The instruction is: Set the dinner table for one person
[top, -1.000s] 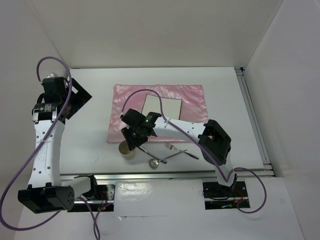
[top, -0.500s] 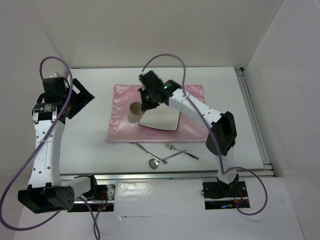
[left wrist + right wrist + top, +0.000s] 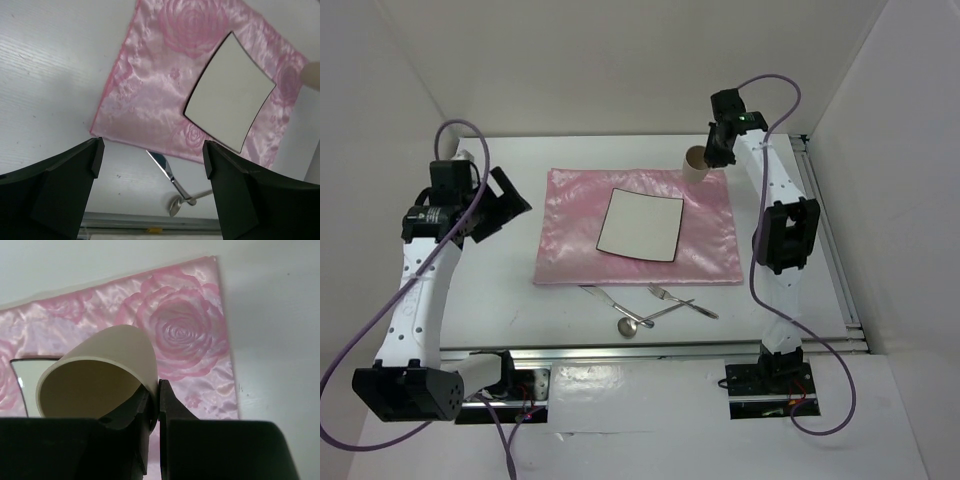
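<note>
dinner table (image 3: 510, 280) spreads flat and white beneath both arms, bearing a pink cloth (image 3: 570, 220) with a square white plate (image 3: 640, 224) on it. right gripper (image 3: 159, 395) pinches the wall of a beige cup (image 3: 697, 163) at the cloth's far right corner. left gripper (image 3: 152, 147) hangs spread wide, grasping nothing. cutlery (image 3: 645, 308) lies just in front of the cloth.

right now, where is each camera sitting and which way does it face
top external: fixed above and behind the bases, looking down on the dinner table; both arms show whole, the right gripper holding the cup at the far right.
left wrist: on the left arm, looking down at the pink cloth and white plate; its open fingers frame the bottom.
right wrist: above the cloth's corner, looking along shut fingers pinching the cup's wall.
shared: all three show the cloth and plate.
</note>
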Robot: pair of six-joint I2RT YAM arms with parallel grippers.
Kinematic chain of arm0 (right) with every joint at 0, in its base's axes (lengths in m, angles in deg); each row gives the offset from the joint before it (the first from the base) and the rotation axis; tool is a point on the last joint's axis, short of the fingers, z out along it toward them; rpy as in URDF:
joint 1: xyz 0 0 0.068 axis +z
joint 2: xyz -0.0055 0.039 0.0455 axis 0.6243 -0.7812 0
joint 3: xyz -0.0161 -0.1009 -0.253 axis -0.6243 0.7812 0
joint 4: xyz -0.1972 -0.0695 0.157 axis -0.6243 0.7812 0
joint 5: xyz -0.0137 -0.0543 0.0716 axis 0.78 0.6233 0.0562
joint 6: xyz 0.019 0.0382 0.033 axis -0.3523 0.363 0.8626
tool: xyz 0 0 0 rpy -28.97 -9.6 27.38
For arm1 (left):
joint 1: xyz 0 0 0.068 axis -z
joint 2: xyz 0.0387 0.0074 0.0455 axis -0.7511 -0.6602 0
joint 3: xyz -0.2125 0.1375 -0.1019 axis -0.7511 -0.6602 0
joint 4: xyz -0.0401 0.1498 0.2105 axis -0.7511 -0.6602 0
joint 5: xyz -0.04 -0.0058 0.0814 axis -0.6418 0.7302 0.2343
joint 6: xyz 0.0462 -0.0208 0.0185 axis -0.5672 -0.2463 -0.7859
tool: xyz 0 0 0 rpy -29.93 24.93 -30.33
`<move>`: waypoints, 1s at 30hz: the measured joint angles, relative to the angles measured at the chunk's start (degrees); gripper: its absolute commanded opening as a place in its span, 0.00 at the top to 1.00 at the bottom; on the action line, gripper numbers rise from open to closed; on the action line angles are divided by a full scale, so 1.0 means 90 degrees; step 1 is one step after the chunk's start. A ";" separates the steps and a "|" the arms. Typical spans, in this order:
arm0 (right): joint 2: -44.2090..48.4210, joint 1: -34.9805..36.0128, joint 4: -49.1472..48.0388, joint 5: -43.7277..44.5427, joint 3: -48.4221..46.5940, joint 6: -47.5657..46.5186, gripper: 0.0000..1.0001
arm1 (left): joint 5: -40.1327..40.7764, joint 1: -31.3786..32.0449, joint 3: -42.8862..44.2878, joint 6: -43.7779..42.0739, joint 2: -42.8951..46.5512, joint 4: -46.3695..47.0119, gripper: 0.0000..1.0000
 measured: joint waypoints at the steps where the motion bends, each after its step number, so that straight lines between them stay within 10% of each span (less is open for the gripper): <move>1: -0.0194 -0.0046 0.0019 -0.0024 -0.0095 -0.0012 1.00 | 0.0010 0.0151 -0.0109 -0.0041 0.0010 0.0002 0.00; 19: -0.1069 -0.0549 0.0126 -0.0039 -0.0362 -0.0017 0.96 | 0.0000 0.1105 -0.1025 -0.0194 0.0073 -0.0080 0.00; 23: -0.1248 -0.0559 0.0126 -0.0070 -0.0364 -0.0034 0.45 | 0.0027 0.1166 -0.1025 -0.0189 0.0068 -0.0087 0.00; 30: -0.1319 -0.0559 0.0129 -0.0141 -0.0459 -0.0066 0.02 | 0.0070 0.1277 -0.1022 -0.0182 0.0036 -0.0087 0.00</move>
